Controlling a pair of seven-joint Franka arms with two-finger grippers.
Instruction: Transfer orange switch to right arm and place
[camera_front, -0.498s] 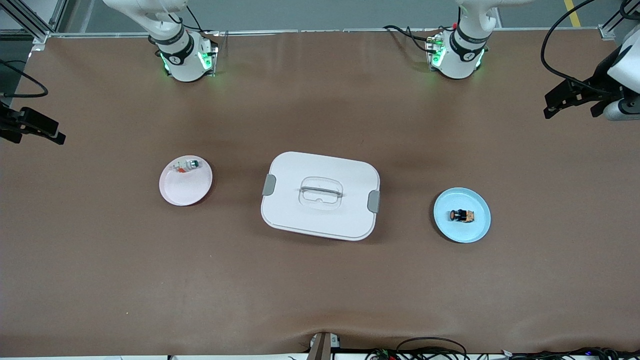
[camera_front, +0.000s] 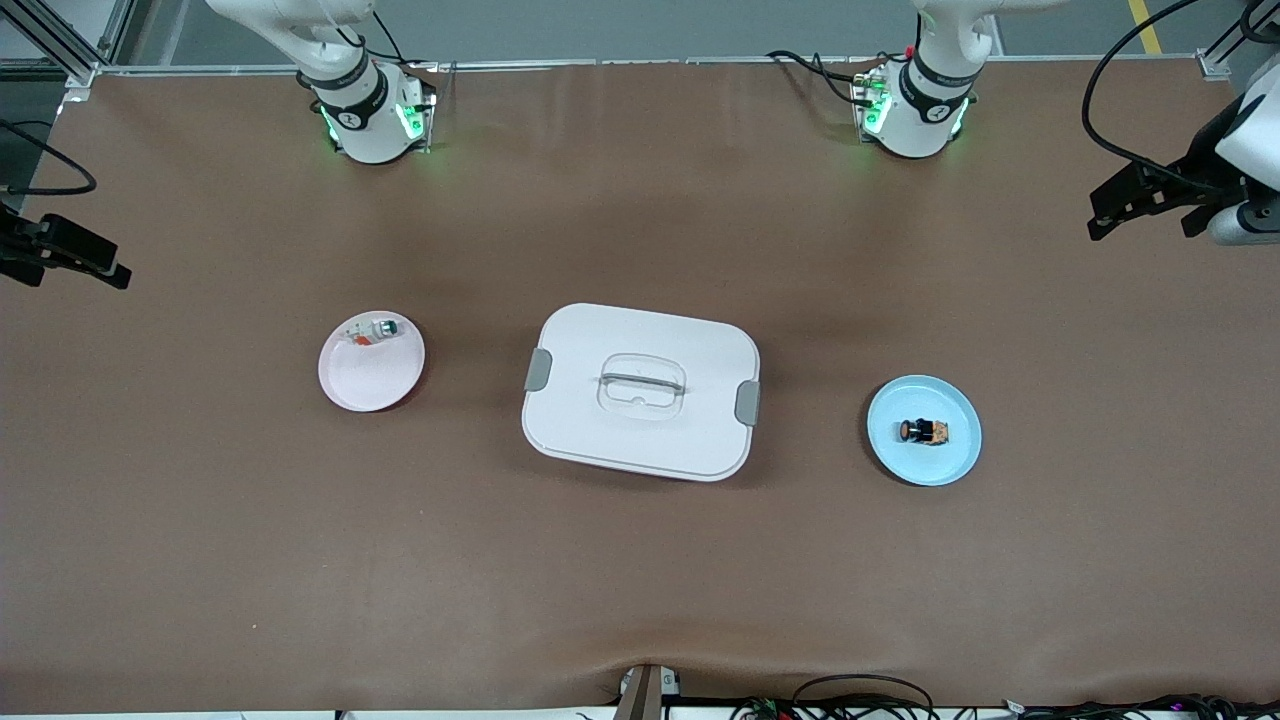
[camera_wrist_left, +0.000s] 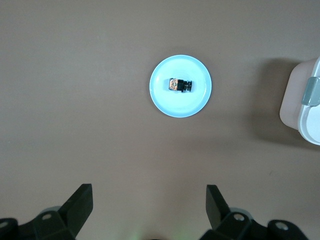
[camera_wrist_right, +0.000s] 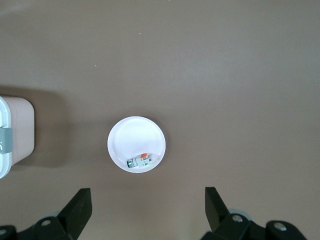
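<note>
— Where is the tiny orange-tan switch with black bands (camera_front: 925, 431)?

— It lies on its side on the round pale-blue plate (camera_front: 955, 462), toward the left arm's end of the brown table (camera_front: 640, 580), apart from the white lidded box (camera_front: 640, 391) with grey latches.

— And the arms?

— The left gripper (camera_wrist_left: 147, 212) hangs high, pointing down, jaws wide and empty. The right gripper (camera_wrist_right: 147, 212) hangs over the table near the white plate (camera_wrist_right: 129, 135), jaws equally wide, holding nothing.
</note>
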